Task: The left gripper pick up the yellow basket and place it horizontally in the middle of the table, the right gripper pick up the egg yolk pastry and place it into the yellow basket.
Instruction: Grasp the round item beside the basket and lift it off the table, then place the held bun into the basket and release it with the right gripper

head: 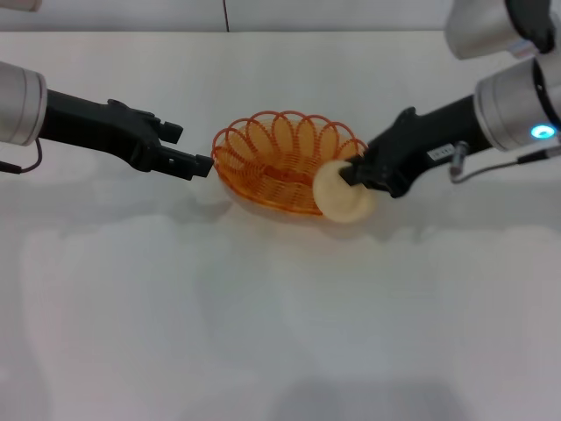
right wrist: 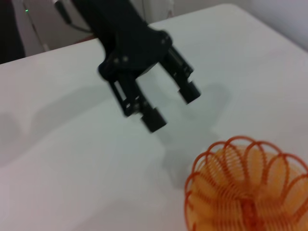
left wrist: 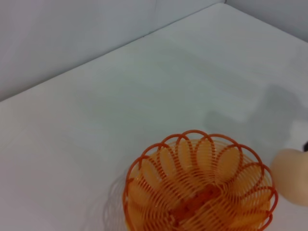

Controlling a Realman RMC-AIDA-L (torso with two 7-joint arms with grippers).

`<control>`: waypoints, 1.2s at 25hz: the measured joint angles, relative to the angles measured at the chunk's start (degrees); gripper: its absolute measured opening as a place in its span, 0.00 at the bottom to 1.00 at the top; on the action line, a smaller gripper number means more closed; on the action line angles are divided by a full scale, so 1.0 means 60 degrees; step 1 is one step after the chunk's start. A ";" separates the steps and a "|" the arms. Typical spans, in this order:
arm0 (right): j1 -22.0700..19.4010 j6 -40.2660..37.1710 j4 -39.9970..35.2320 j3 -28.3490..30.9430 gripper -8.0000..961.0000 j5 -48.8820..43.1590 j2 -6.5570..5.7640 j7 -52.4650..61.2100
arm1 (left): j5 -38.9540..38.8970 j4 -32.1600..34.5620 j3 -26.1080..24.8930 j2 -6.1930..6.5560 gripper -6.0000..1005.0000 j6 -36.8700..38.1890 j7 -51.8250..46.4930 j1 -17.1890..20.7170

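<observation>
Two arms are out over the white table (head: 280, 333), one from each side, with the yellow basket (head: 285, 162) sitting between them around the middle, a bit toward the far edge. It's flat on its base with the long side running left to right. The left gripper (head: 191, 149) is just off the basket's left end, fingers spread apart and gripping nothing, one tip nearly at the scalloped rim, though I can't tell if it's actually touching. The right wrist view shows that same claw (right wrist: 171, 107) hanging open above the tabletop with a gap between it and the basket (right wrist: 248, 187). On the other side the right gripper (head: 351, 173) is clamped on the egg yolk pastry (head: 342, 193), which hangs at the basket's right end, overlapping the rim at the near right corner, not down inside. The left wrist view puts the pastry (left wrist: 291, 175) just outside the rim of the basket (left wrist: 199, 187) too. Plenty of bare table in front of the basket, and a decent strip behind it up to the back edge where the wall (head: 131, 13) starts. Nothing else on the surface that I can spot; the only things crowding the basket are the two claws at its ends.
</observation>
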 joint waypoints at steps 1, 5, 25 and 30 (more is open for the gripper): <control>0.0087 0.0220 0.0110 -0.0089 0.07 0.0000 0.0002 -0.0004 | -0.0001 0.0000 0.0000 -0.0009 0.83 -0.0001 -0.0006 -0.0010; 0.0359 0.1055 0.0542 -0.0507 0.07 0.0045 0.0001 -0.0039 | -0.0007 0.0000 0.0024 -0.0055 0.83 -0.0002 -0.0017 -0.0062; 0.0692 0.2646 0.1349 -0.1387 0.12 0.0282 0.0019 -0.0055 | -0.0011 -0.0001 0.0036 -0.0120 0.83 -0.0046 -0.0039 -0.0080; 0.0657 0.2674 0.1351 -0.1366 0.19 0.0381 0.0011 -0.0060 | -0.0010 0.0000 0.0016 -0.0120 0.83 -0.0046 -0.0028 -0.0058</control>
